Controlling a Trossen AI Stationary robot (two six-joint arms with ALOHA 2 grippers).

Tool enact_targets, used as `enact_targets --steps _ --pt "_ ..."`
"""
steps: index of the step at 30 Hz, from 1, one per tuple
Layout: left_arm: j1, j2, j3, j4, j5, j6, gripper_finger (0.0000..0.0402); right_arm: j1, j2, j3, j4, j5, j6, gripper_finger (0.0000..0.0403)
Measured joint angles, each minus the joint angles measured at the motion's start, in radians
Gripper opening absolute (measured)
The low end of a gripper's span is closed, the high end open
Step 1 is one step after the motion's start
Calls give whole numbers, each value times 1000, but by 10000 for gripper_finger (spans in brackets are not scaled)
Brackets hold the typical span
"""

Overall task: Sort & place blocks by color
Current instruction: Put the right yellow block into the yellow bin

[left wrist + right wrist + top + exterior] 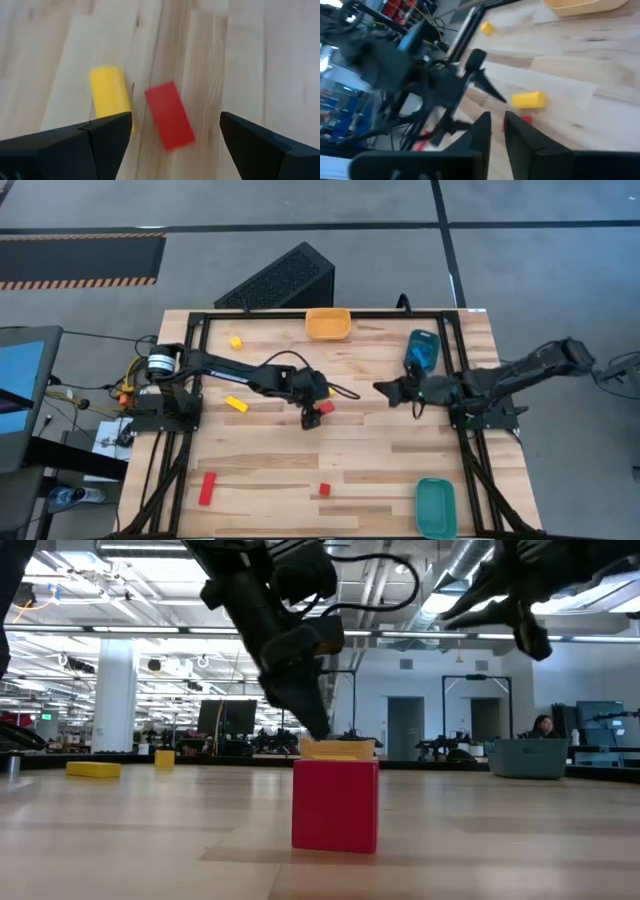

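Left wrist view, left tool (172, 145) wide, probably empty

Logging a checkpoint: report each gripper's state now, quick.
Left gripper: open, above the red block, holding nothing.
Right gripper: nearly closed, a narrow gap showing, nothing seen between its fingers.

An orange tray (328, 324), a blue tray (423, 349) and a teal tray (435, 507) are sitting on the wooden surface (380, 450).

i see yellow cube (236, 341) upper left, yellow bar (236, 404) left of centre, red oblong block at centre, red bar (207, 488) lower left, small red cube (324, 489) bottom centre.
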Motion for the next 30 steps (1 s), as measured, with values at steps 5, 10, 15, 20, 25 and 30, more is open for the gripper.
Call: enact_targets --steps 5,10,15,20,25,30 --pt "14 12 18 15 44 72 288 123 58 31 0 154 91 34" --pt "43 12 78 -43 95 225 288 169 171 80 -8 244 195 7" --pt "70 11 165 -135 113 294 288 170 309 217 -217 193 319 4" --pt "97 11 261 -287 93 331 288 155 434 374 -456 87 341 7" --pt "104 4 376 -563 -90 356 288 101 533 444 -432 -9 154 8" --pt "103 -89 363 -612 -130 358 288 17 622 501 -299 -111 -106 17"
